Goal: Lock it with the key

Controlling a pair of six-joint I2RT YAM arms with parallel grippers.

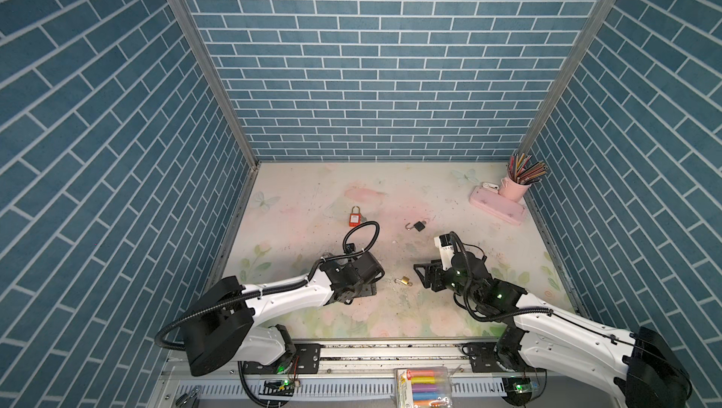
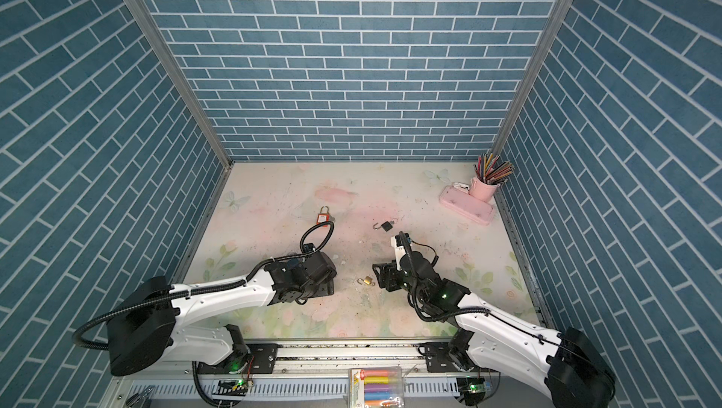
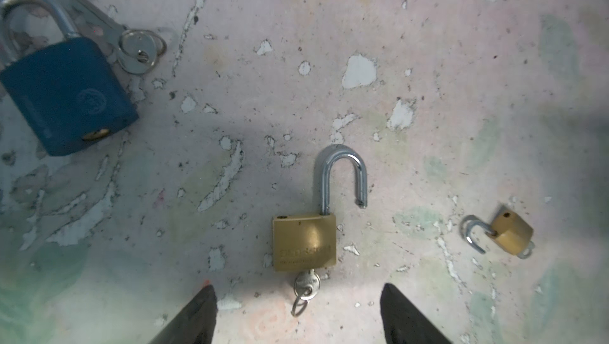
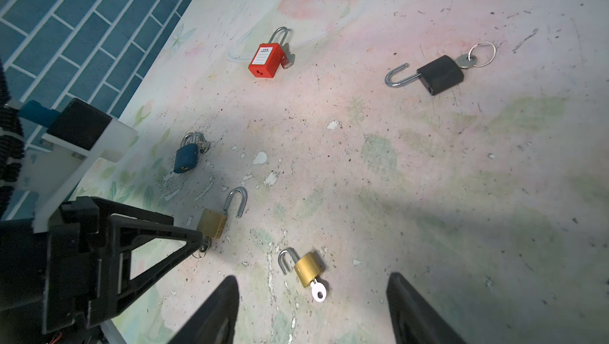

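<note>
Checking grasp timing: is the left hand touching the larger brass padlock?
Apart. The left wrist view shows bare table between the left hand and the larger brass padlock.

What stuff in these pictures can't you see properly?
1. The bigger brass padlock hides under the left arm in both top views; its lettering is blurred in the left wrist view.
2. The blue padlock hides there too; the left wrist view's edge clips its shackle.
3. The red padlock has a label too small to read in the right wrist view.
</note>
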